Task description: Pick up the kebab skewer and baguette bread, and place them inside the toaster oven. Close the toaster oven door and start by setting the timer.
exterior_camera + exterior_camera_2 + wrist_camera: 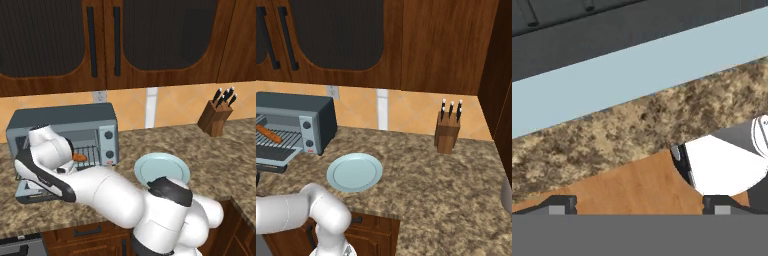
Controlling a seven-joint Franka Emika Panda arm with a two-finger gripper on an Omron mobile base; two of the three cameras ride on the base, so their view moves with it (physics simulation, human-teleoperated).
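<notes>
The grey-blue toaster oven (pixel 65 122) (pixel 293 112) stands at the counter's left end. Its door (pixel 27 194) (pixel 273 154) hangs open, folded down flat. The orange-brown baguette bread (pixel 268 134) lies on the wire rack inside, and its tip (pixel 79 156) peeks past my arm. The kebab skewer is hidden. In the hand view my gripper (pixel 639 205) is open and empty. It looks across the granite counter at the door's pale blue edge (pixel 637 82), with the wooden floor just below. My forearm covers the oven's opening in the left base view.
A pale blue plate (pixel 162 170) (pixel 354 171) sits bare on the counter right of the oven. A wooden knife block (pixel 216 116) (pixel 447 131) stands at the back wall further right. Dark cabinets hang overhead.
</notes>
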